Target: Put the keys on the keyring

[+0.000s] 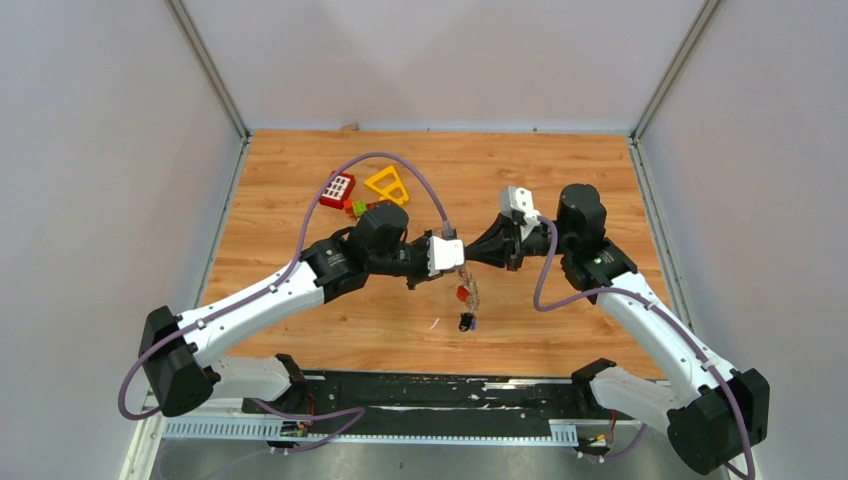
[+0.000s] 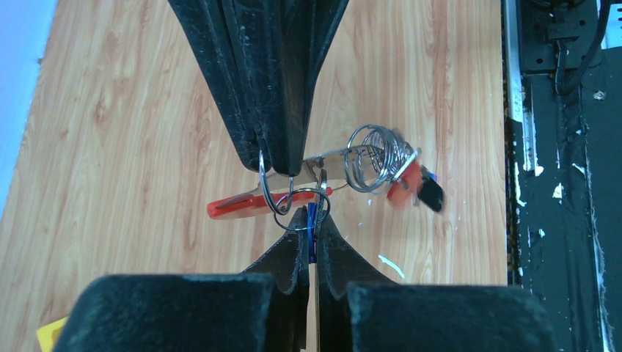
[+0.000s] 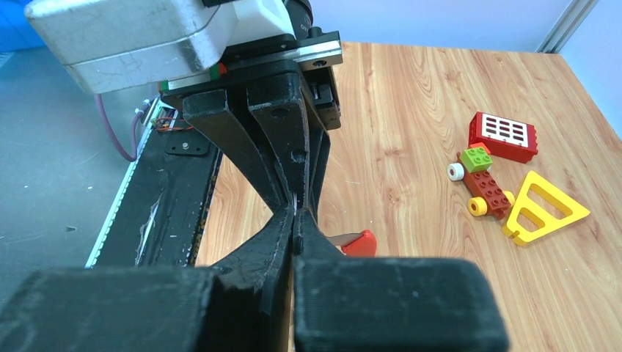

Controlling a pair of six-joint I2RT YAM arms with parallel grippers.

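Left wrist: left end effector (image 2: 309, 215) pinches key (image 2: 312, 238).

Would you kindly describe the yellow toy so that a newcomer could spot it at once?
On the wooden table, look to the far left part, where three toys cluster. The yellow triangular frame lies rightmost, beside the red block with white buttons and a small brick car; it alone is an open, all-yellow triangle.
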